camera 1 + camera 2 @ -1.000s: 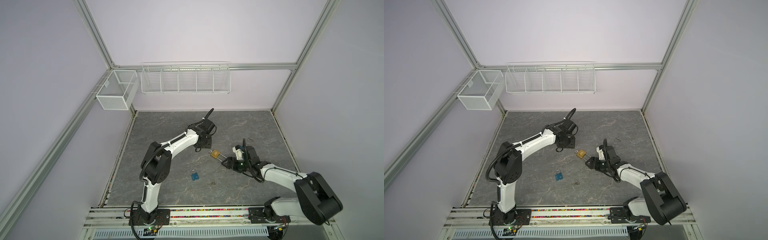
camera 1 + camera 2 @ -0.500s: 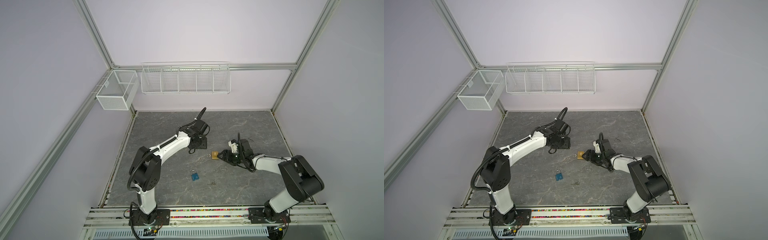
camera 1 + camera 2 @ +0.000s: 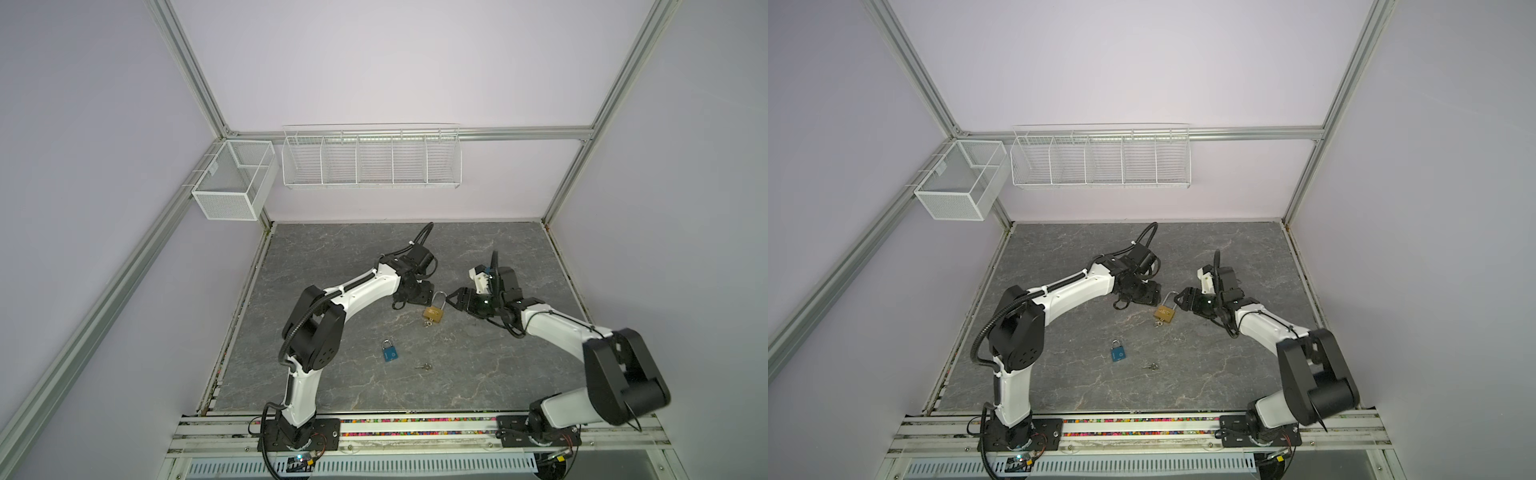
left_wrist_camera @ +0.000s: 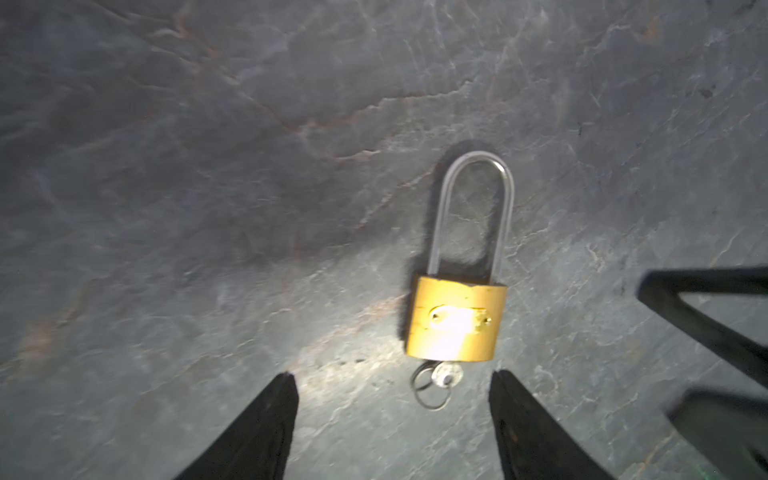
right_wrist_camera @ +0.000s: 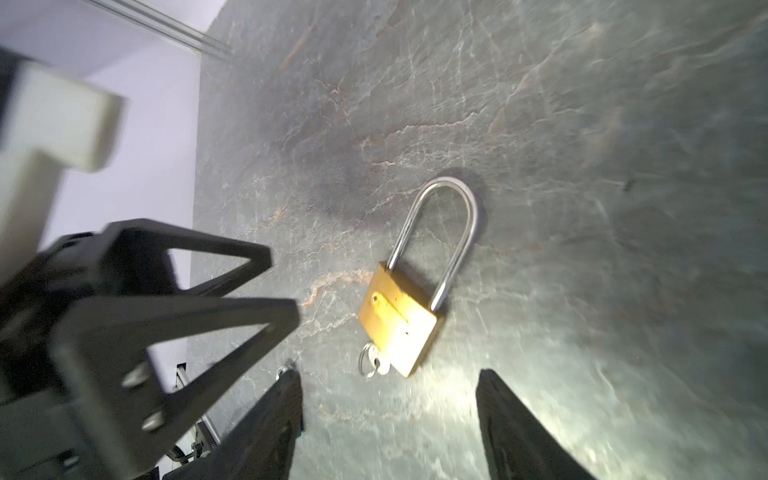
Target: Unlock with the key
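The left gripper (image 4: 392, 374) and right gripper (image 5: 387, 371) both gape wide and empty, either side of the brass padlock (image 4: 455, 320). It lies flat on the tabletop (image 4: 208, 166), key (image 4: 446, 374) in its keyhole.

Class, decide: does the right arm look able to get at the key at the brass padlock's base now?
Probably yes. The right gripper, fingers open, sits just short of the key below the brass padlock, with nothing between them. The left gripper is close to the padlock too.

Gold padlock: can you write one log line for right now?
gold padlock: lying flat, key inserted | left gripper: open, empty | right gripper: open, empty
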{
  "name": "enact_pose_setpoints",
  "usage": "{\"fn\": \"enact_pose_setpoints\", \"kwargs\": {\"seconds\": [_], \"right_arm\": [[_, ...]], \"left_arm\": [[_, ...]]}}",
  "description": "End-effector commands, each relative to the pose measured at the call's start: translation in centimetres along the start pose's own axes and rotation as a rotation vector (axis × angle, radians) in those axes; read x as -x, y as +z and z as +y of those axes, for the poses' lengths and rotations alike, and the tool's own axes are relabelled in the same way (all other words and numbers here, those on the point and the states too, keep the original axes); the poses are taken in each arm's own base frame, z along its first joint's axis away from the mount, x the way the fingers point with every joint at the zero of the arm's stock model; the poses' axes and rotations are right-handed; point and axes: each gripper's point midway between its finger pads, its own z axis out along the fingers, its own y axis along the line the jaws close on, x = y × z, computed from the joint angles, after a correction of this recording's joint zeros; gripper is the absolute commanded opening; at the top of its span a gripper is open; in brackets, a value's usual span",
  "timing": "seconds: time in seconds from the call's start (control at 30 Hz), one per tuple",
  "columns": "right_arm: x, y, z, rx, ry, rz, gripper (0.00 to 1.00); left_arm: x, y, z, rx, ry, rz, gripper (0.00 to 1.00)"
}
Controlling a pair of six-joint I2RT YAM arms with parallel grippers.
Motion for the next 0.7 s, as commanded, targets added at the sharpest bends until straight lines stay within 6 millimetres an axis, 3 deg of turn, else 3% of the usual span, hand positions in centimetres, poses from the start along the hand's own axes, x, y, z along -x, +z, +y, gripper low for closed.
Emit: {"fn": "enact_pose_setpoints", "kwargs": {"seconds": [0.0, 0.13, 0.3, 0.47, 0.67], "right_arm": [[-2.8, -3.4, -2.2, -0.076, 0.023, 0.004, 0.71], [-4.6, -6.1, -2.7, -0.062, 0.045, -0.03, 0.74], [-4.4, -8.7, -2.7, -0.037, 0.069, -0.101, 0.76], [-4.2, -9.5, -1.7, -0.007, 0.051, -0.097, 0.76], [-4.8, -9.4, -2.2, 0.002, 0.065, -0.099, 0.77]], "left_arm": [[1.7, 0.5, -0.3, 0.04, -0.065, -0.024, 0.73], [2.6, 2.4, -2.4, 0.043, 0.03, 0.049, 0.71], [0.1, 3.2, -2.4, 0.196, 0.166, 0.167, 0.79], [-1.7, 4.0, -1.8, 0.233, 0.154, 0.202, 0.79], [-2.9, 5.0, -1.9, 0.209, 0.145, 0.242, 0.79]]}}
